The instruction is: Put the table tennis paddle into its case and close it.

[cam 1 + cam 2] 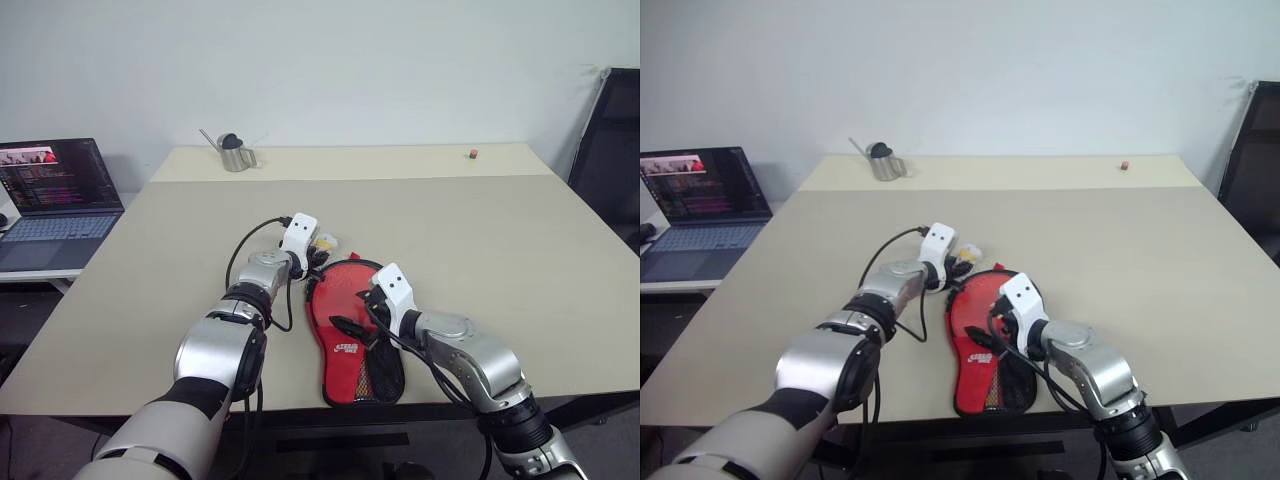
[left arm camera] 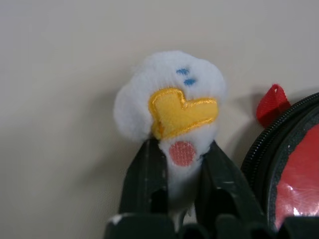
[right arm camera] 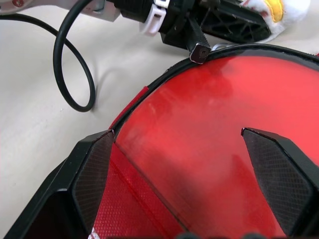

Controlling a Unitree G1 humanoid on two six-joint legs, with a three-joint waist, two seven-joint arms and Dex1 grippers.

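The case (image 1: 338,368), red with a white logo and a black mesh pocket, lies flat near the table's front edge, handle end toward me. Inside its black zip rim at the round end shows a glossy red face (image 3: 199,124), which looks like the table tennis paddle; its handle is hidden. My left gripper (image 2: 182,149) sits just beyond the case's round end, shut on a small white plush charm (image 2: 169,94) with a yellow beak. My right gripper (image 3: 177,132) hangs open over the case's round part, one finger on each side of the glossy face.
The beige table (image 1: 500,250) has wide bare room on the right and at the back. At the back stand a metal pitcher (image 1: 235,152) and a small red object (image 1: 473,153). A laptop (image 1: 55,200) sits on a side desk at the left, and a black chair (image 1: 610,150) stands at the right.
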